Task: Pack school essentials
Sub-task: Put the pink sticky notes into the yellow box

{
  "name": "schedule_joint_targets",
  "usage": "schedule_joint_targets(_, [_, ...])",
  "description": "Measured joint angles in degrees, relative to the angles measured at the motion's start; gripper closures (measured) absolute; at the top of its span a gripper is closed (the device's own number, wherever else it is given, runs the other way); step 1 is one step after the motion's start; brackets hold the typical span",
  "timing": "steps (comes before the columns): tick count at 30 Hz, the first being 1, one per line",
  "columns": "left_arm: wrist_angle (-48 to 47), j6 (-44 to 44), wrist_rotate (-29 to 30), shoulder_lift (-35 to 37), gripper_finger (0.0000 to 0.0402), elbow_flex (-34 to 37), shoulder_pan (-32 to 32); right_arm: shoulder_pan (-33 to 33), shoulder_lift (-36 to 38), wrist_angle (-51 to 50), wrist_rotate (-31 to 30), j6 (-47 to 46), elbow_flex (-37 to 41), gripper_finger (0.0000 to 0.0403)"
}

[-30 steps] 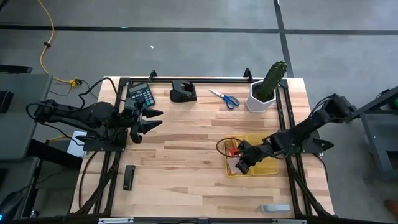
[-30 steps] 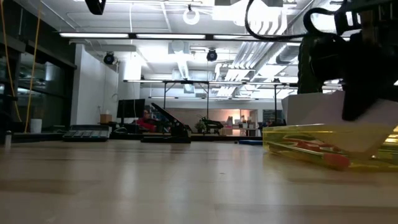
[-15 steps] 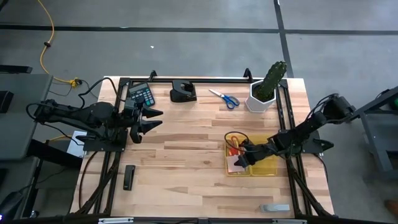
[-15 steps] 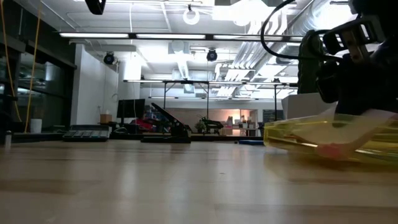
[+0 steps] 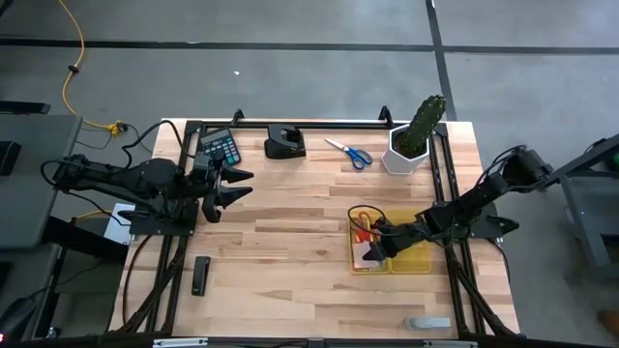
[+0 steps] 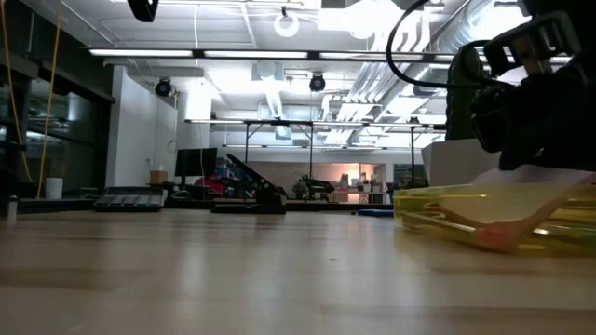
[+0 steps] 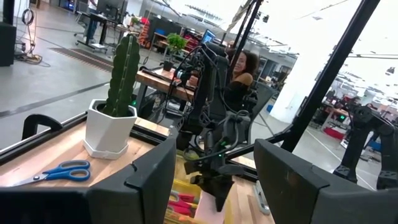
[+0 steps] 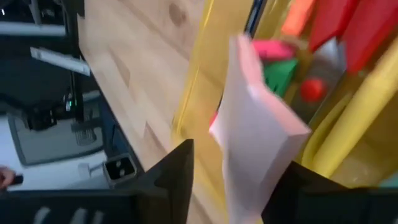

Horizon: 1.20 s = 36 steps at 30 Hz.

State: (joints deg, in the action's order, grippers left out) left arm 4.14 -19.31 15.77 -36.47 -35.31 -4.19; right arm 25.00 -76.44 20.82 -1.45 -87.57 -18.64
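Note:
A clear yellow tray (image 5: 411,259) sits at the table's right. In it are red-handled scissors (image 5: 364,224), small red and green bits (image 8: 283,71), and a square pink sticky pad (image 8: 255,137). The pad leans aslant inside the tray's left part. My right gripper (image 5: 375,251) hovers low over that part, open, with the pad between its fingers (image 8: 239,162). Blue-handled scissors (image 5: 350,153) lie flat on the table near the far edge. My left gripper (image 5: 237,186) waits open at the table's left. My right gripper stands open around one end of the sticky pad, coming from the table's right and slanting down. A gap shows between one finger (image 8: 180,174) and the pad. Whether the other finger (image 8: 298,193) touches it, I cannot tell.
A cactus in a white pot (image 5: 416,135) stands at the far right. A calculator (image 5: 221,147) and a black desk tool (image 5: 284,143) sit along the far edge. A black bar (image 5: 200,275) lies near left and a grey piece (image 5: 427,323) near right. A person (image 7: 239,68) sits beyond the table.
My right gripper has opened around the sticky pad. The pad, held above the tray a second ago, now leans aslant inside the tray.

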Motion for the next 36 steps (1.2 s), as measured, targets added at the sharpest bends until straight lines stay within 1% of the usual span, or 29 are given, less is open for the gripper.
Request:
schedule_joint_targets(4, [0.02,0.02,0.02,0.00,0.0197,0.00,0.00,0.01,0.00,-0.40,4.46,0.00,-0.47,0.0246])
schedule_joint_targets(7, [0.02,0.02,0.02,0.00,0.0197,0.00,0.02,0.01,0.00,-0.44,6.51,-0.04,-0.47,0.0234])
schedule_joint_targets(18, [0.02,0.04,0.02,0.00,0.0197,0.00,0.00,0.01,0.02,-0.86,7.08,-1.77,-0.47,0.0231])
schedule_joint_targets(23, [0.02,1.70,0.04,0.00,0.0197,-0.02,0.02,0.01,0.21,-1.21,7.08,-3.13,-0.55,0.0231])
schedule_joint_targets(27, [0.02,1.95,0.04,0.00,0.0197,-0.02,0.04,0.01,2.15,-6.33,6.92,-3.35,-2.48,0.0231])
schedule_joint_targets(33, [0.02,1.95,0.04,0.00,0.0197,-0.02,0.04,0.01,6.13,-21.16,3.29,-1.92,-6.99,0.0231])
schedule_joint_targets(36, [0.04,1.95,0.04,0.00,0.0197,-0.02,0.04,-0.01,7.47,-26.65,2.47,-0.58,-8.97,0.0231])
